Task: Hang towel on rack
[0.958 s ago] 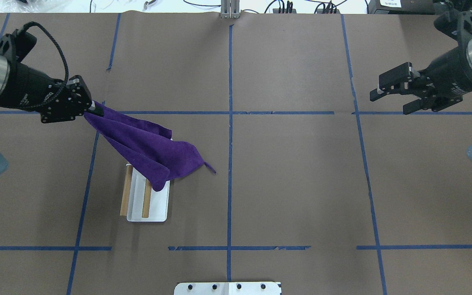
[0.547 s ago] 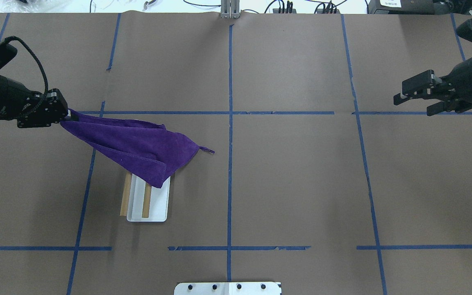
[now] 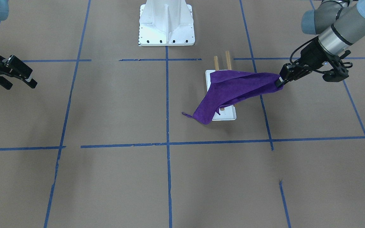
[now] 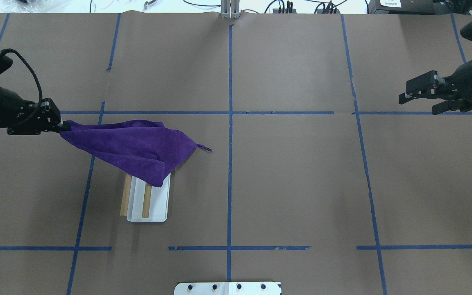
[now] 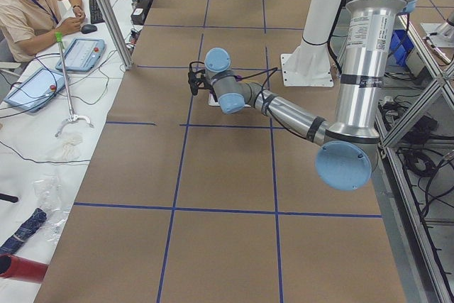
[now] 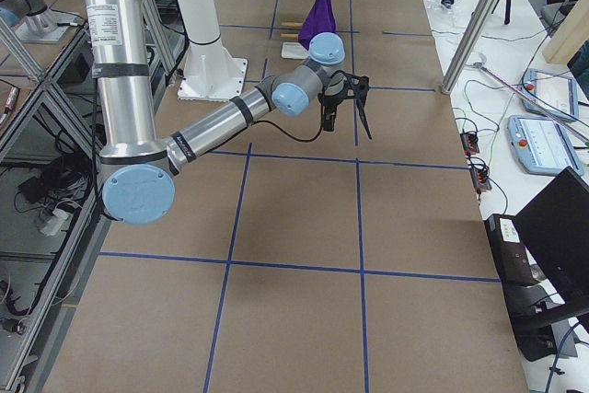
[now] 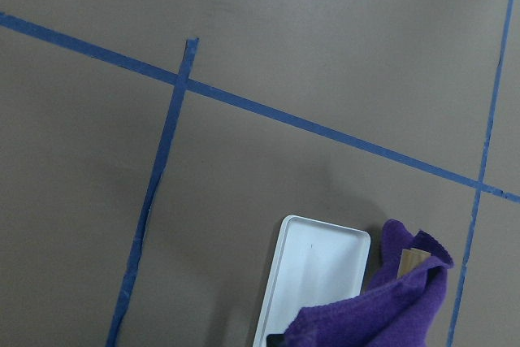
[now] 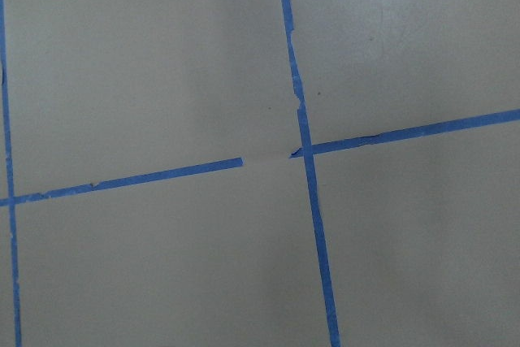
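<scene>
Left gripper: the left gripper (image 4: 62, 125) (image 3: 279, 83) is just starting to open on one corner of the towel (image 4: 133, 146) (image 3: 237, 88), holding it up off the worktop (image 4: 293, 184).
Towel: deep purple, it stretches away from the left gripper toward the robot's right and fans wider as it goes. Its lower folds hang over the rack. A small loop (image 4: 205, 148) (image 3: 186, 114) sticks out at the corner farthest from the gripper.
Rack: the rack (image 4: 159, 205) (image 3: 228, 116) stands below the left gripper's height, off to its right and nearer the robot. It is a white base plate with two wooden rods (image 4: 146, 201) (image 3: 228, 60) side by side.
Overlap: the towel covers the end of the rack that lies farther from the robot; the nearer end of the rods and plate shows bare. Whether the cloth presses on the rods cannot be told.
Right gripper: the right gripper (image 4: 418, 104) (image 3: 21, 84) hovers with its jaws spread wide and nothing between them, well apart from the towel and rack, across the worktop from the left gripper.
Setting: brown paper covers the worktop, ruled into squares by blue tape (image 4: 230, 164). A white bolted pedestal (image 3: 166, 25) stands on the robot's side of the rack.
</scene>
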Action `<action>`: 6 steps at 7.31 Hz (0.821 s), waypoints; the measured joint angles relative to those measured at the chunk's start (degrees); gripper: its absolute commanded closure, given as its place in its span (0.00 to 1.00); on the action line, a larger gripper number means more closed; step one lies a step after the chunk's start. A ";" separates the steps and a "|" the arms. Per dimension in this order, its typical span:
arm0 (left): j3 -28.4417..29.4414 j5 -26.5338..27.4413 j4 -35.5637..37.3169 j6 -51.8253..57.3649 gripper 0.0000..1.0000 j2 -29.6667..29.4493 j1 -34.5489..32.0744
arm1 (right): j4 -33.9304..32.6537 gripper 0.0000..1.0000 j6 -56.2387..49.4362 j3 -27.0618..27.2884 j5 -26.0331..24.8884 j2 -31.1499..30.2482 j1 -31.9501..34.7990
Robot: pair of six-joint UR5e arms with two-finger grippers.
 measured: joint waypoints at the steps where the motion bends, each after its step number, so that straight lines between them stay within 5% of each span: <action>1: 0.66 1.79 0.00 1.51 0.00 0.89 0.00 | 0.00 0.00 -0.43 -1.33 -0.81 0.03 0.26; 4: 3.96 4.63 0.05 24.41 0.00 4.98 -4.11 | -1.15 0.00 -16.76 -6.33 -0.86 -3.65 6.20; 6: 8.79 4.71 0.45 45.93 0.00 5.81 -12.26 | -8.13 0.00 -33.48 -9.30 -0.59 -5.12 11.66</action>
